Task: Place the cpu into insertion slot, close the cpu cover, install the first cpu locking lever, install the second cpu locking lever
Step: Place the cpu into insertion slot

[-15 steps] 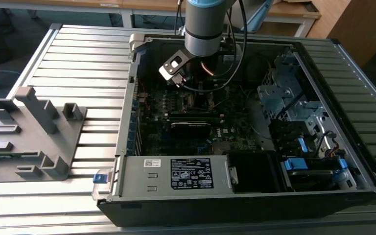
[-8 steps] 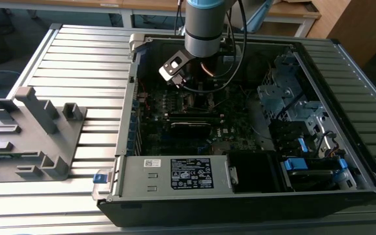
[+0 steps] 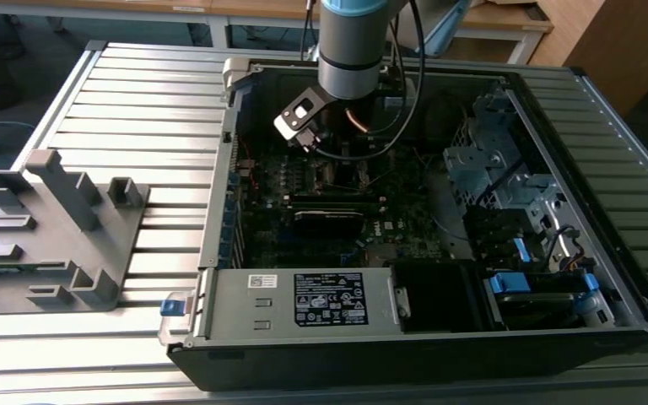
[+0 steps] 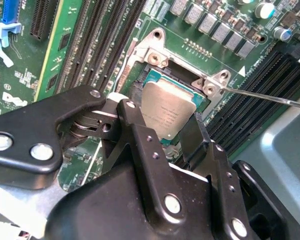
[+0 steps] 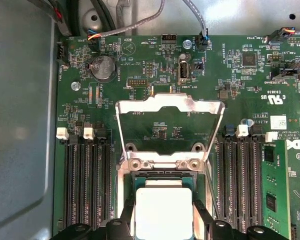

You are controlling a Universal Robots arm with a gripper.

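The cpu (image 5: 163,212) has a dull silver top and sits between the two black fingers (image 5: 126,220) of my gripper (image 5: 164,222), which is shut on its opposite edges. It is level with or just inside the insertion slot (image 5: 162,176), the dark square socket with a metal rim. In the second wrist view the cpu (image 4: 167,112) fills the insertion slot (image 4: 180,67), again held by my gripper (image 4: 165,125). The cpu cover (image 5: 170,106), a thin metal frame, stands swung up behind the socket. A thin locking lever (image 4: 265,95) juts out sideways.
The arm (image 3: 347,51) reaches down into an open computer case (image 3: 414,354) on a slatted metal table. Memory slots (image 5: 87,185) flank the socket on both sides. A labelled grey power-supply box (image 3: 301,299) and drive cages (image 3: 493,160) line the case. A grey plastic fixture (image 3: 54,228) stands at the exterior view's left.
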